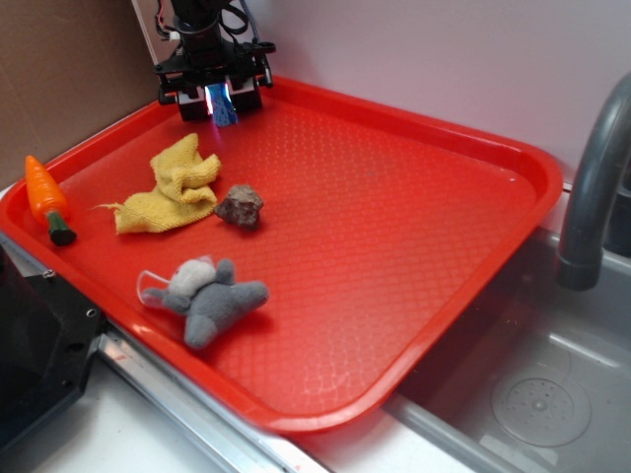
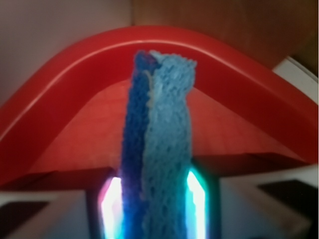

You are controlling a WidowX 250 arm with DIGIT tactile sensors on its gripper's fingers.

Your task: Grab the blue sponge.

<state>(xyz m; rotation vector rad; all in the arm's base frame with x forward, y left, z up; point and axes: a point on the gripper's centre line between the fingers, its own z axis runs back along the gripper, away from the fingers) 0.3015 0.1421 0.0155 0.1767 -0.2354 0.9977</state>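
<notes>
My gripper (image 1: 223, 99) is at the far left corner of the red tray (image 1: 473, 266), shut on the blue sponge (image 1: 226, 113). The sponge hangs between the fingers, just above the tray floor. In the wrist view the blue sponge (image 2: 162, 144) stands on edge, squeezed between the two glowing finger pads (image 2: 197, 196), with the tray's curved rim (image 2: 164, 36) behind it.
A crumpled yellow cloth (image 1: 173, 184) lies in front of the gripper. A brown rock (image 1: 240, 206) sits beside it. A grey plush mouse (image 1: 204, 292) lies nearer the front. A toy carrot (image 1: 46, 197) rests on the left rim. A grey faucet (image 1: 592, 187) and sink (image 1: 532, 384) are at right.
</notes>
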